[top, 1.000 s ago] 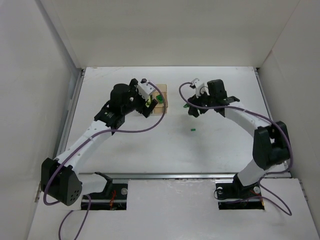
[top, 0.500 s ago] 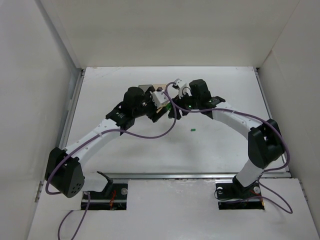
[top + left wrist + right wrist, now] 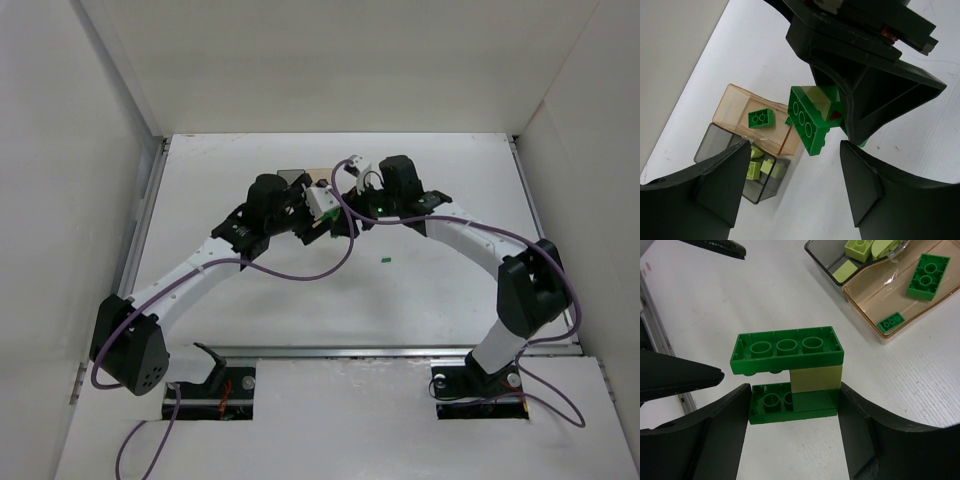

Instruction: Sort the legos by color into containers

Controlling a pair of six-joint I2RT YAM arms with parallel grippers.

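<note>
My right gripper (image 3: 795,401) is shut on a stack of legos: a lower green brick (image 3: 771,404) between its fingers, a pale yellow brick (image 3: 816,379) on it, and a long green brick (image 3: 787,350) on top. In the left wrist view that stack (image 3: 810,122) hangs just beyond my left gripper (image 3: 792,167), which is open with nothing between its fingers. The joined containers lie nearby. The amber one (image 3: 875,297) holds two green bricks (image 3: 927,277), and the grey one (image 3: 822,255) holds pale yellow bricks (image 3: 857,247). From above, both grippers meet beside the containers (image 3: 298,179).
A small green lego (image 3: 385,260) lies loose on the white table to the right of the grippers. White walls enclose the table on three sides. Purple cables trail from both arms.
My left gripper swung right, away from above the containers, and its jaws narrowed. My right gripper carried the stack left to meet it. Little moved in the last half second.
</note>
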